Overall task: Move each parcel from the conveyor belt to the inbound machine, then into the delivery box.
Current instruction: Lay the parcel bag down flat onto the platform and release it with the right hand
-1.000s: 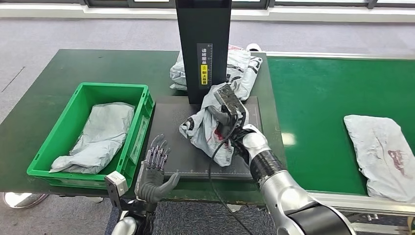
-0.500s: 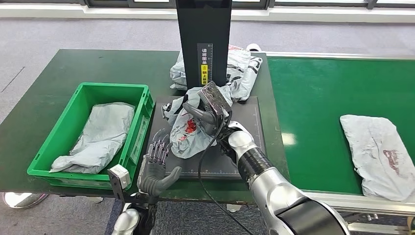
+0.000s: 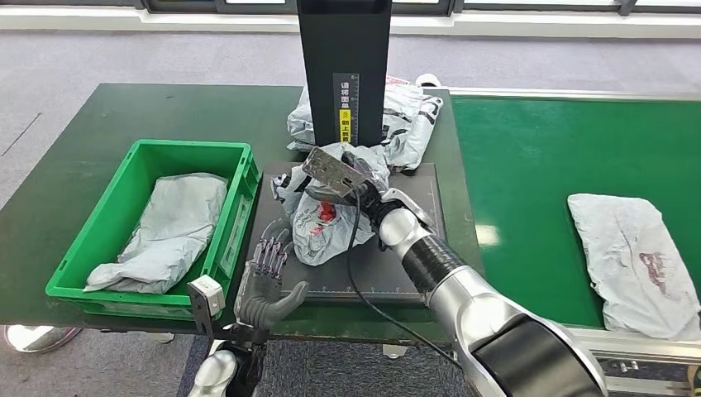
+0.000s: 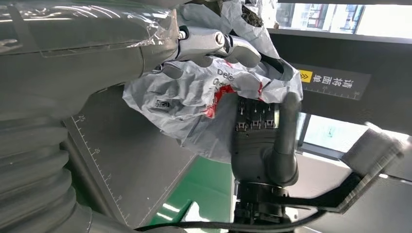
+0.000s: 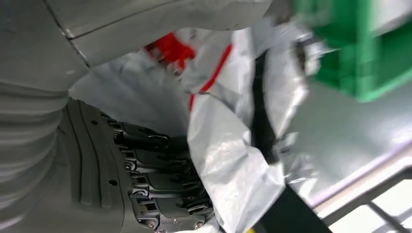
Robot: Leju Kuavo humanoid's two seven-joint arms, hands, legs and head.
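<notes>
The right hand (image 3: 343, 178) is open against a crumpled grey parcel (image 3: 318, 219) hanging over the black scanner plate (image 3: 413, 203), at the table's centre. The left hand (image 3: 264, 281), fingers apart and empty, waits at seven o'clock of the parcel by the plate's near edge. To do this step well, I judge the parcel should be carried toward nine o'clock, high enough to pass the rim of the green box (image 3: 240, 203), and released over the parcel lying inside. The dark green surface (image 3: 74, 182) adjoins a brighter green belt (image 3: 537, 157) at three o'clock bearing another parcel (image 3: 636, 256). Grey floor lies beyond.
</notes>
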